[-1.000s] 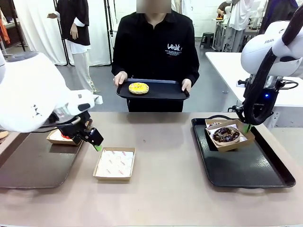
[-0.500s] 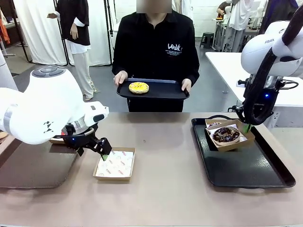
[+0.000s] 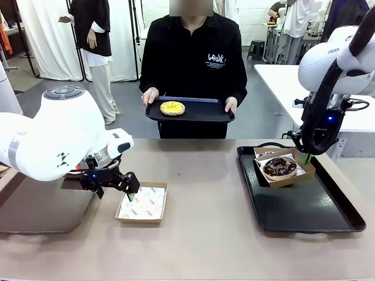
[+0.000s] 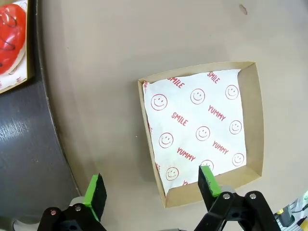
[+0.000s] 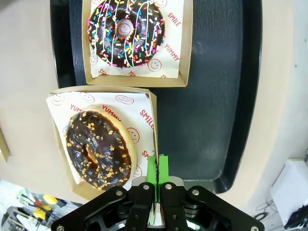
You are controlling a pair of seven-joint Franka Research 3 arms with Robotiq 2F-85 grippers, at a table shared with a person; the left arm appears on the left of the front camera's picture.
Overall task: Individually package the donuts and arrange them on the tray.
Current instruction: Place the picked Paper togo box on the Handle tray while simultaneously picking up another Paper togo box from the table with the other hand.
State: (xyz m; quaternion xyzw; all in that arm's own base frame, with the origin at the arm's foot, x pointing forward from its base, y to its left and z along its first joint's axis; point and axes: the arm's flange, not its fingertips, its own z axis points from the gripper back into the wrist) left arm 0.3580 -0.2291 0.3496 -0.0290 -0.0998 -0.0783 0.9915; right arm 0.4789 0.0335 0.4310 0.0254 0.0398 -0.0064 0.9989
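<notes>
Across the tan table [image 3: 199, 234] your left gripper [image 4: 151, 182] has swung off the red donut [image 4: 9, 29] to the empty box [image 4: 254, 120], fingers spread astride its corner, likely readying it for the yellow donut [image 3: 171, 108] beyond; right of it, your right gripper [image 5: 157, 166] stays clamped on the chocolate donut box [image 5: 83, 188].

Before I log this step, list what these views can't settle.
- Red donut: cut off by the left wrist view's edge; in front, the left arm hides it.
- Sprinkled donut: front view, mostly behind the nearer box.
- Right gripper: whether cardboard sits between its pads.
</notes>
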